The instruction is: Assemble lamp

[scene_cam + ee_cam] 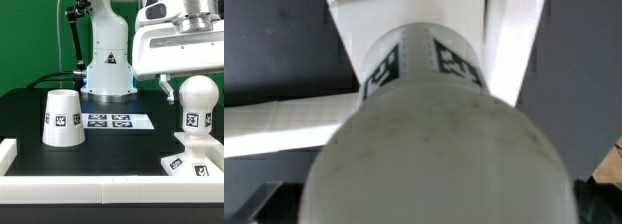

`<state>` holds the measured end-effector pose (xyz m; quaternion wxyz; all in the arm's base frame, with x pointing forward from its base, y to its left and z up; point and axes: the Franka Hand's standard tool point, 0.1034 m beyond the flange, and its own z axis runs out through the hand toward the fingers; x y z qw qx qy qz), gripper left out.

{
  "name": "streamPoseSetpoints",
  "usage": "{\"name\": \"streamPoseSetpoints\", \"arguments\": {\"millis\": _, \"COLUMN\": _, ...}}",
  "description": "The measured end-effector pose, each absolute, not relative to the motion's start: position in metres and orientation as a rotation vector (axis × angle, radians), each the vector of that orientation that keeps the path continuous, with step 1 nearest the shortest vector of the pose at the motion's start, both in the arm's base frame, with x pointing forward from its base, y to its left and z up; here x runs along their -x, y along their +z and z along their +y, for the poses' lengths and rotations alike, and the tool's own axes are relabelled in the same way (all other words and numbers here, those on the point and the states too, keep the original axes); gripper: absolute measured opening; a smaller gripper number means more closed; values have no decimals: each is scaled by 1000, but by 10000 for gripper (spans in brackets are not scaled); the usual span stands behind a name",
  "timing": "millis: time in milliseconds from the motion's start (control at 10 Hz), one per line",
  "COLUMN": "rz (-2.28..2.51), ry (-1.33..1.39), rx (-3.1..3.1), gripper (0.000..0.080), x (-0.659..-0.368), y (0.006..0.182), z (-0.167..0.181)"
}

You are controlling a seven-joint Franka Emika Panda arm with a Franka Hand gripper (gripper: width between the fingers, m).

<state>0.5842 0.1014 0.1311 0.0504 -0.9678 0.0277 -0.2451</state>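
The white bulb (197, 105) stands upright on the square base (196, 163) at the exterior view's right, its tagged neck going down into the base. My gripper (195, 90) hangs over the bulb's round head and straddles it. One finger (166, 90) shows just beside the head with a small gap, so the jaws look open. In the wrist view the bulb (438, 130) fills the frame between the fingers. The cone shade (62, 117) stands on its wide end at the exterior view's left, apart from the rest.
The marker board (108, 122) lies flat on the black table between the shade and the base. The white robot pedestal (108, 62) stands behind it. A white raised rim (80, 186) runs along the table's near edge.
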Motion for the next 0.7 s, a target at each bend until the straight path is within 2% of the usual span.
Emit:
{"name": "streamPoseSetpoints", "arguments": {"millis": 100, "rz": 76, "ry": -760, "rx": 2945, "gripper": 699, "x": -585, "y": 139, "z": 99}}
{"name": "streamPoseSetpoints", "arguments": {"millis": 400, "rz": 72, "ry": -712, "rx": 2957, "gripper": 699, "x": -582, "y": 141, "z": 98}}
{"name": "streamPoseSetpoints", "arguments": {"millis": 700, "rz": 49, "ry": -374, "rx": 3017, "gripper": 699, "x": -578, "y": 131, "z": 92}}
